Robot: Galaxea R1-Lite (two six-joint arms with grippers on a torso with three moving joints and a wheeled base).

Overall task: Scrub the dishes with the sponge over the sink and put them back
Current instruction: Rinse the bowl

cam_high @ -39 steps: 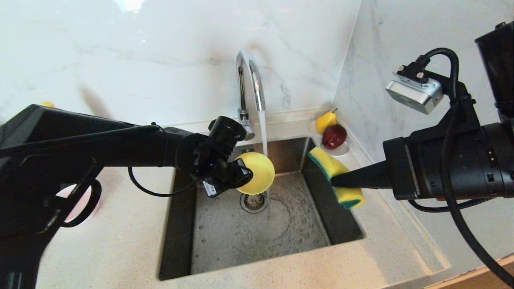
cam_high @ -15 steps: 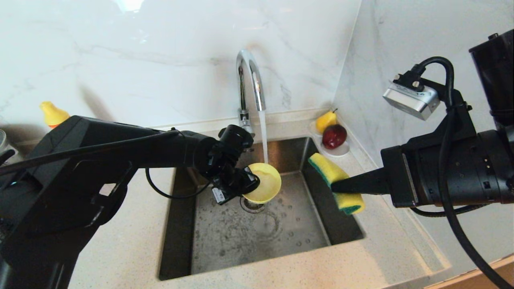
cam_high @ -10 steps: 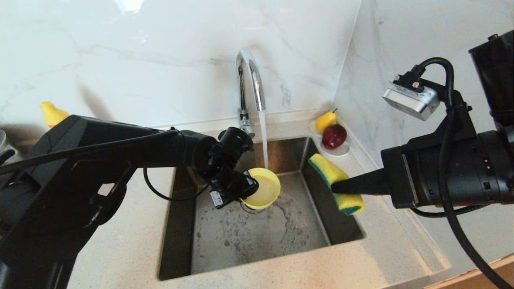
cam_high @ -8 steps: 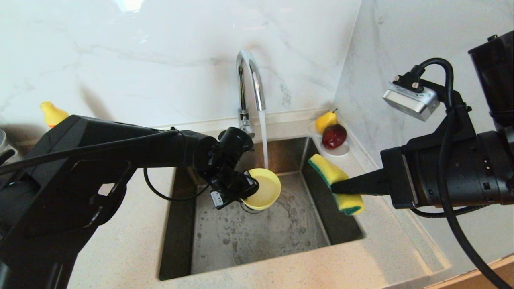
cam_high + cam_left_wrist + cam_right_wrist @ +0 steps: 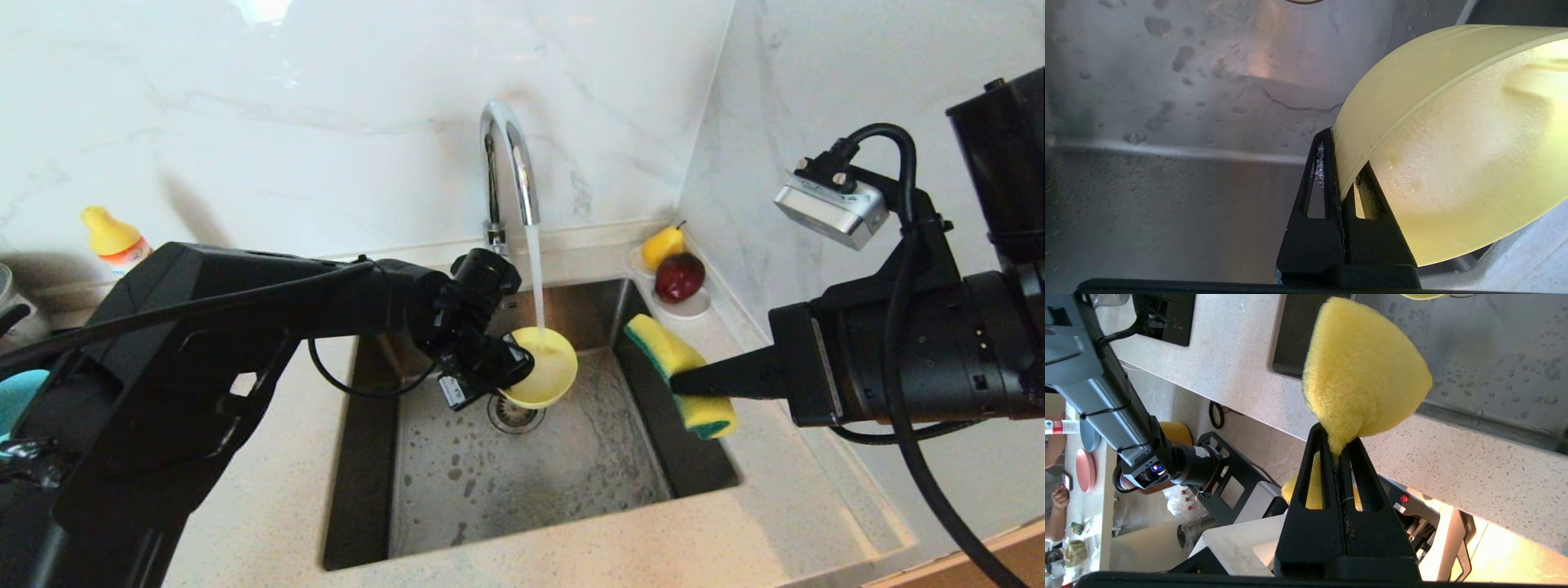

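Over the steel sink (image 5: 531, 478), my left gripper (image 5: 513, 369) is shut on the rim of the yellow bowl (image 5: 545, 371). The bowl's mouth faces up under the water running from the curved chrome tap (image 5: 510, 155). In the left wrist view the two fingers pinch the bowl's wall (image 5: 1453, 143), one inside and one outside, at my left gripper (image 5: 1345, 149). My right gripper (image 5: 682, 382) hovers at the sink's right edge, shut on the yellow and green sponge (image 5: 673, 359). The sponge (image 5: 1363, 371) bulges out past the right gripper (image 5: 1336, 435). A pink bowl (image 5: 1086, 469) and a blue one (image 5: 1088, 435) lie far off on the counter.
A white saucer (image 5: 694, 309) with a yellow pear (image 5: 661, 245) and a red apple (image 5: 679, 276) sits in the back right corner. A yellow-capped bottle (image 5: 114, 237) stands at the back left. Marble walls close in behind and on the right.
The left gripper has tilted the yellow bowl from facing the head camera to mouth-up and shifted it slightly right, under the stream. The right gripper with the sponge has stayed put.
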